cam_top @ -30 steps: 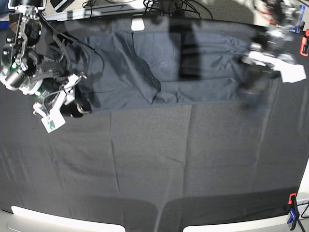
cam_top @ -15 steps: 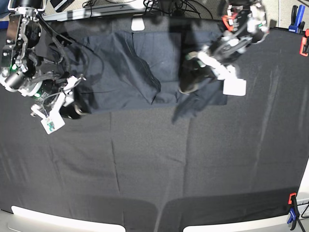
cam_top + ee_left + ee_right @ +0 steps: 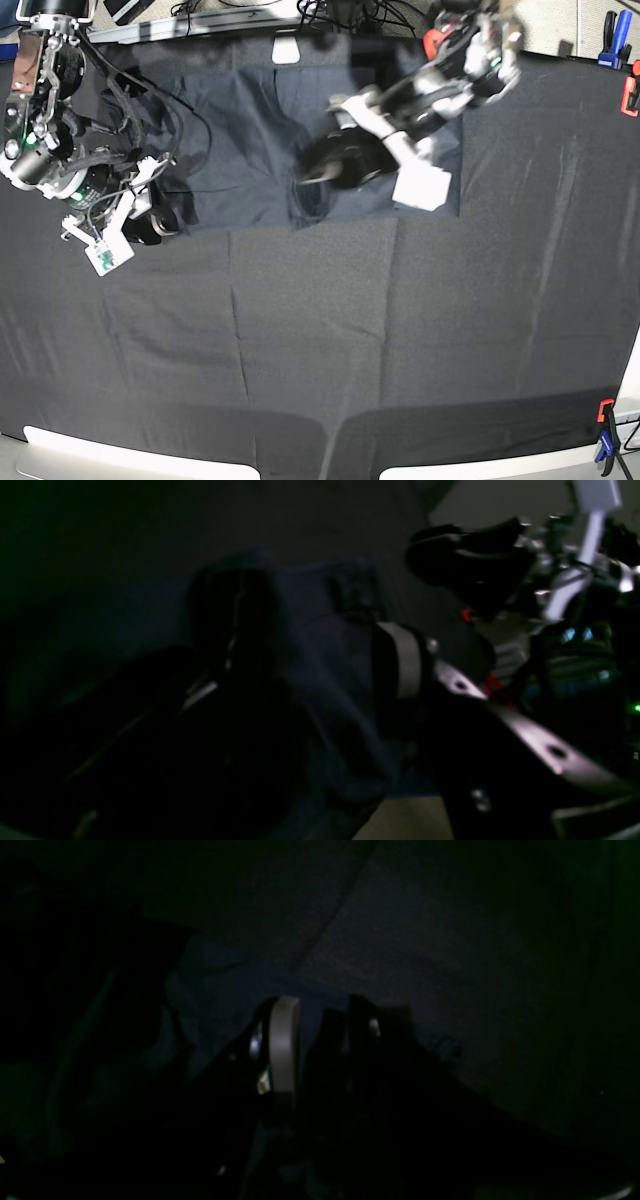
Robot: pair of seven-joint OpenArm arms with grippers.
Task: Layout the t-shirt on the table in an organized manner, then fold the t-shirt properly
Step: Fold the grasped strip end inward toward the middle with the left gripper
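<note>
left gripper [image 3: 318, 172] swung toward centre; t-shirt [image 3: 250, 140] right half folded over

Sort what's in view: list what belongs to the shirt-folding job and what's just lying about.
Job:
t-shirt
table
left gripper
right gripper

Lying about:
orange clamp
blue clamp
cables

Bare tabletop [image 3: 400, 340] from 3 through 6 to 9 o'clock, t-shirt [image 3: 250, 150] heaped toward 12, left claw [image 3: 325, 170] over it, right claw [image 3: 150, 225] at 10, clamps [image 3: 605, 440] at 5 and 2.
</note>
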